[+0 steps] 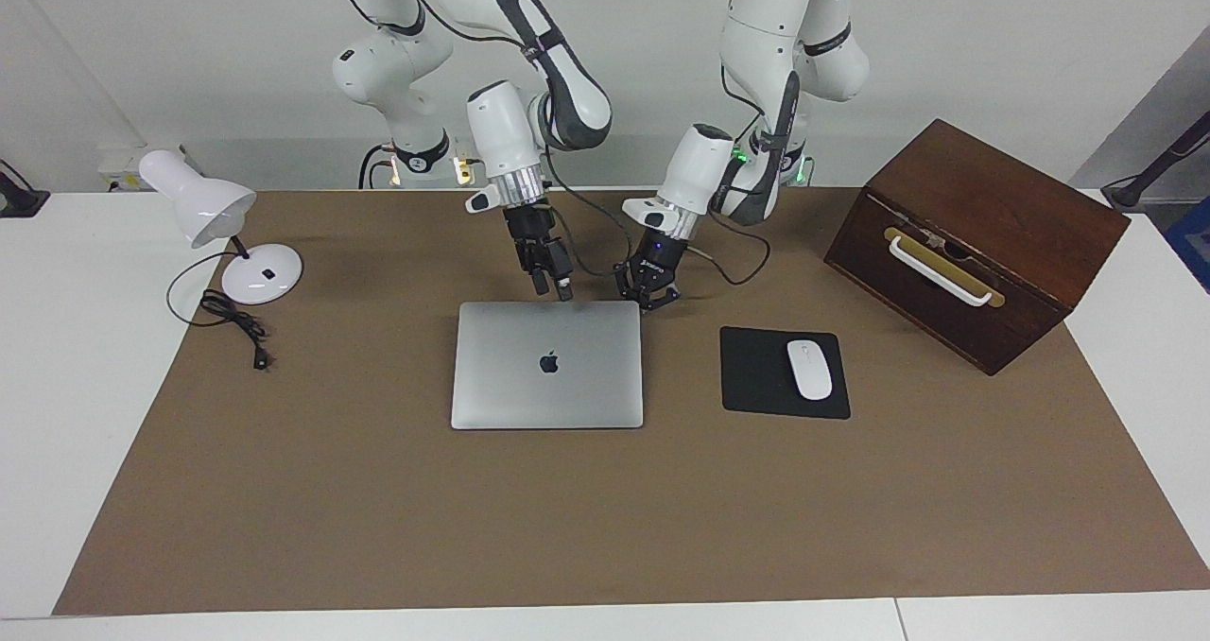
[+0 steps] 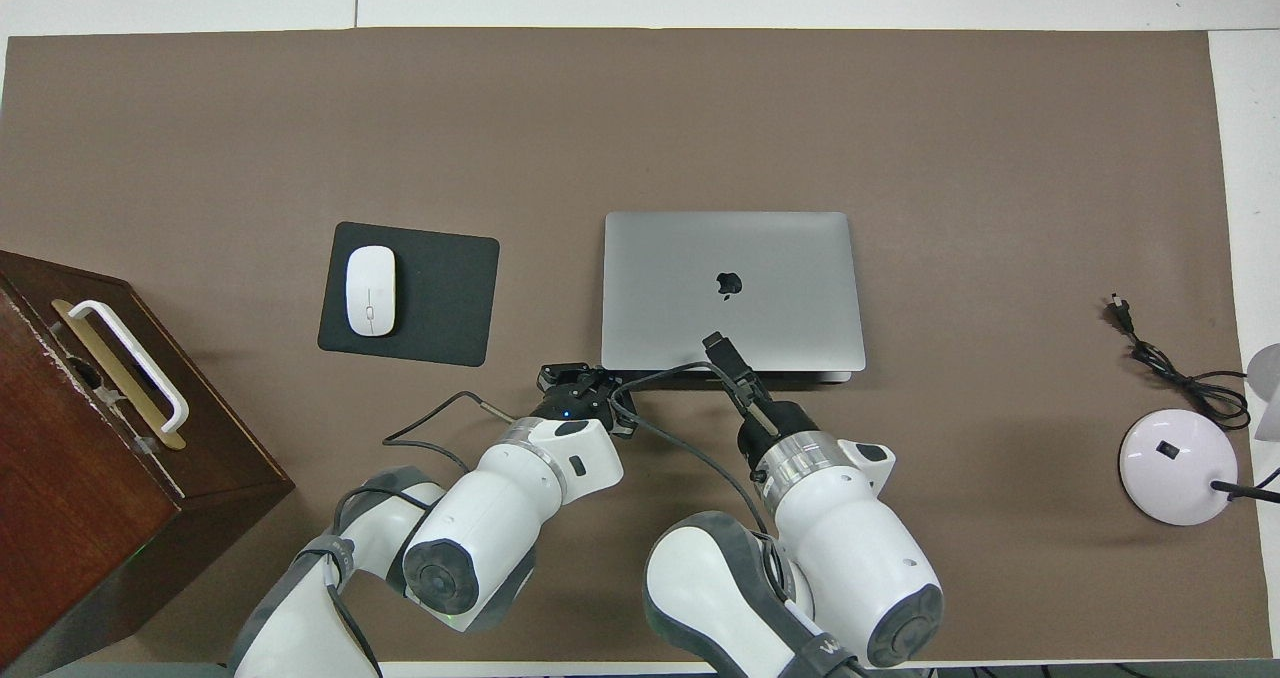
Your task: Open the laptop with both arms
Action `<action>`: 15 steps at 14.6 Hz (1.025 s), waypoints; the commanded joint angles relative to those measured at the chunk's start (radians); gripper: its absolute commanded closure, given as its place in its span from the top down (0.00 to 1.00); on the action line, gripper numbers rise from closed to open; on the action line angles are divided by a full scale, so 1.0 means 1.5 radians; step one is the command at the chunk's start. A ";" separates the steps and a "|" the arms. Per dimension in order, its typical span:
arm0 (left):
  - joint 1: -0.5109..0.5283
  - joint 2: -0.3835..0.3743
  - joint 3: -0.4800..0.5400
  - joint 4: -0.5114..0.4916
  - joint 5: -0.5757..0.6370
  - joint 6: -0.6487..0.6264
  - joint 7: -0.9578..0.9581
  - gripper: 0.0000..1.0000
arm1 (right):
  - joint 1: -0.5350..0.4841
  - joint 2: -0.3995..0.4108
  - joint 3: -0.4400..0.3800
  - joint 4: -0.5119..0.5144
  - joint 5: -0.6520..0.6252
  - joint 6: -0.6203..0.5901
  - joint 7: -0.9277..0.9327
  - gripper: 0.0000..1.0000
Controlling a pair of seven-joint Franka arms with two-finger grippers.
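Lamp point(image 1: 217, 216) sat at the desk point(image 1: 378, 528) corner on the robots' edge, at the right arm's end, well out of the way. Next along, the right end effector point(image 1: 552, 282) hung over the laptop's point(image 1: 548, 376) robot-side edge, roughly mid-edge. It was open, but honestly I couldn't tell if it was touching the lid.

The laptop itself was slightly open, its lid raised on the robots' side, about midway along the desk and closer to the robots' edge than to the camera-side edge.

The left end effector point(image 1: 650, 296) was down low at the laptop's robot-side corner, the one toward the left arm's end. With this one, I couldn't tell its state, open or closed.

After that came the black mousepad point(image 1: 756, 376) with the white mouse point(image 1: 809, 369), then the wooden box point(image 1: 974, 234) near the corner at the left arm's end.

My read: both arms were lining up on the opening edge and the lid was only slightly raised so far. To do it well, I'd have one end effector pin the base at that corner while the other catches only the lid's lip and swings it up in an arc around the hinge, slowly, so the laptop doesn't slide or tip.
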 commanded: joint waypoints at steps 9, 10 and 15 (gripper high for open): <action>-0.006 0.035 -0.001 0.018 0.007 0.014 0.001 0.00 | -0.013 -0.001 0.002 0.006 0.015 -0.027 -0.030 1.00; -0.007 0.035 -0.001 0.018 0.007 0.014 0.001 0.00 | -0.018 0.000 0.002 0.008 0.015 -0.029 -0.030 1.00; -0.007 0.037 -0.001 0.018 0.006 0.014 0.001 0.00 | -0.026 0.006 0.002 0.027 0.015 -0.037 -0.036 1.00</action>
